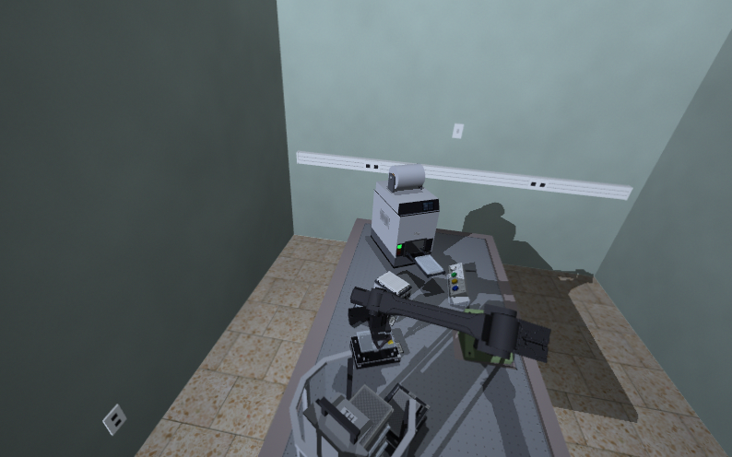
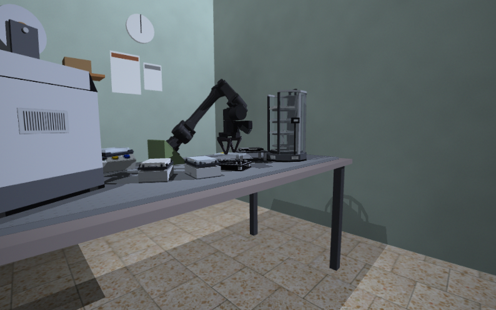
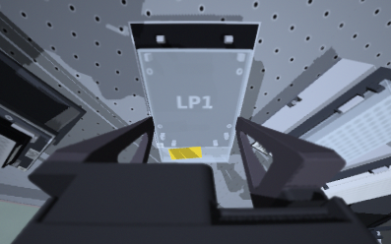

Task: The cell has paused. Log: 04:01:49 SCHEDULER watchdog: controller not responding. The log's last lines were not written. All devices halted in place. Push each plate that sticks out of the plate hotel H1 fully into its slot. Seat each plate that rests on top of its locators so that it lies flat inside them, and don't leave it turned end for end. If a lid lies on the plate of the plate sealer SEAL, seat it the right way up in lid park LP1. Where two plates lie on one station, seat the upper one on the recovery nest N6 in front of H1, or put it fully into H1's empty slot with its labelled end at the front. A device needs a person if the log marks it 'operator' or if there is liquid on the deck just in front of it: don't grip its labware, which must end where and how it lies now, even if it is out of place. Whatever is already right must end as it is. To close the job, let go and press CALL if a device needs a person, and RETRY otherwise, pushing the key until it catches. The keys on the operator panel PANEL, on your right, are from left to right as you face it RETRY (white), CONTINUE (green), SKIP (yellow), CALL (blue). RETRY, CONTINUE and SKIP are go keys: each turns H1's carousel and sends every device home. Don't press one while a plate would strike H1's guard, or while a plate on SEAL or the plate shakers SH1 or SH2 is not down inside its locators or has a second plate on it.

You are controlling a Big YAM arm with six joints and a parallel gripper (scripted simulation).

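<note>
My gripper point(image 3: 195, 121) point(image 2: 230, 152) is shut on a clear lid point(image 3: 190, 133) point(image 1: 364, 340) by its long sides. The lid is over lid park LP1 point(image 3: 195, 30) point(image 1: 374, 357) point(image 2: 238, 165), offset so that LP1's far strip with two locators shows bare. A yellow label lies at the lid's near end. Whether the lid touches LP1 is hard to tell. Sealer SEAL point(image 1: 414, 229) has a plate point(image 1: 429, 264) on its extended tray. Two white plates point(image 2: 155, 162) point(image 2: 200, 159) sit on grey stations; their seating is unclear. Hotel H1 point(image 2: 300, 155) stands beyond LP1.
The operator panel point(image 1: 456, 273) stands right of SEAL with white, green, yellow and blue keys. A dark nest point(image 2: 262, 151) stands close to H1. Low stations flank the gripper on both sides. The arm's green base block point(image 1: 474, 353) is at the deck's side. No liquid is discernible.
</note>
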